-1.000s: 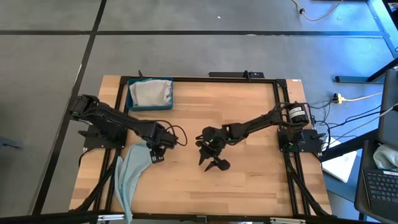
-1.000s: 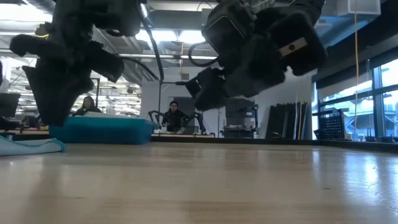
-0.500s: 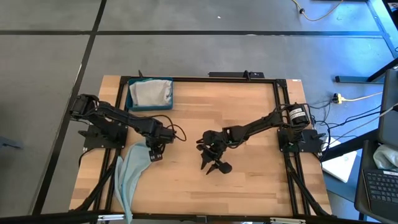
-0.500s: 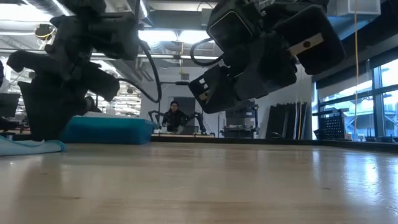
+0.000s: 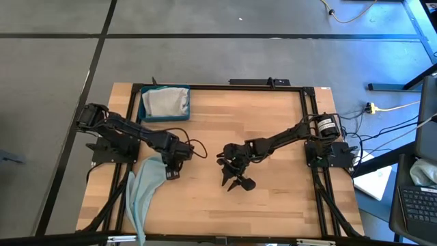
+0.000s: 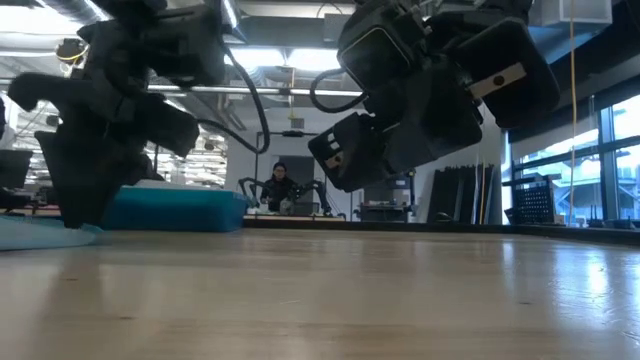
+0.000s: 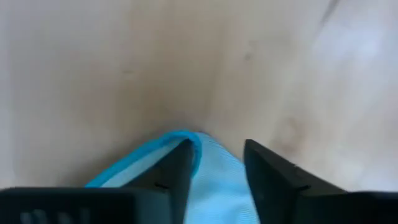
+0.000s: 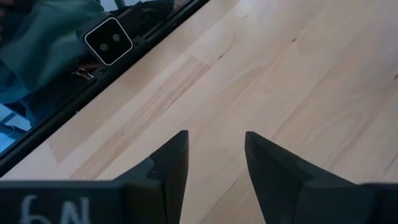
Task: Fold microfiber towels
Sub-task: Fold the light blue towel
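Shifted slightly vs. a sec ago: left pincer [image 5: 171, 169] eased down onto the corner of the pale blue limp microfiber towel [image 5: 142, 193], near left-front of the light wooden tabletop [image 5: 273, 130]. Left wrist view shows fingers apart w/ the towel's bright-blue hemmed corner [image 7: 186, 140] between them, not yet clamped. Right pincer [image 5: 235, 181] dropped a touch lower mid-tabletop, fingers apart, nothing held. Rest of towel trails off toward tabletop's front edge. Rigid dark blue rectangular tray [image 5: 164, 102] w/ a pale folded cloth inside sits at back-left. Probably means corner grab is imminent; fold not started.
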Available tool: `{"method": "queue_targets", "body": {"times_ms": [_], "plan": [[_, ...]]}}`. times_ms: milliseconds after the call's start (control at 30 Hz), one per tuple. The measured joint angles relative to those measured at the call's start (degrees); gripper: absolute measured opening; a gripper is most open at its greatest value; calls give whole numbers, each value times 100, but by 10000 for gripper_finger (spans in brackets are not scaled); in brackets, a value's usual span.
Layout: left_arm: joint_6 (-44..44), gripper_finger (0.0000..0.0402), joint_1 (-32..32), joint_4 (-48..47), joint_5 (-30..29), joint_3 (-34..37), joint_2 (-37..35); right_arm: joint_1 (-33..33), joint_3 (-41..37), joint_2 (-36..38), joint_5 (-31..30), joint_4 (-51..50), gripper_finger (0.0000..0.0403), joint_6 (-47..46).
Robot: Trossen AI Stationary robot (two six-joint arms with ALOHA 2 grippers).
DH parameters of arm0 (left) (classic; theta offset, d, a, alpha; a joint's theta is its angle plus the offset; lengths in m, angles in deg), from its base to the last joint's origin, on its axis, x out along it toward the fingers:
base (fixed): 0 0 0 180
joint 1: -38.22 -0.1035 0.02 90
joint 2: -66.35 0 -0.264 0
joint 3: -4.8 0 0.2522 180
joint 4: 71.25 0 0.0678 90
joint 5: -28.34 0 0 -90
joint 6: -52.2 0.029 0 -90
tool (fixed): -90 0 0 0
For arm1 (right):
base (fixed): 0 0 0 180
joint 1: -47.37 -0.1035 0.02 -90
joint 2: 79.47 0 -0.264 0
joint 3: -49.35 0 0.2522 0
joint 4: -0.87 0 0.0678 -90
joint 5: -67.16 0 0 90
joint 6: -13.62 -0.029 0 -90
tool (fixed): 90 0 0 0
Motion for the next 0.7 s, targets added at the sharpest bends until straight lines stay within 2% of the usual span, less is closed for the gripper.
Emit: {"method": "queue_targets", "body": {"times_ms": [200,433,533,700], "plan": [[-23,16,211,-33,278,-37,0,0,0,0,-4,0,159,8],[-246,2,393,-80,294,-261,0,4,0,0,-2,23,159,25],[-325,1,493,-75,157,-712,0,9,0,0,-2,80,159,32],[-325,0,748,-7,-457,-1660,0,9,0,3,-1,97,159,25]]}}
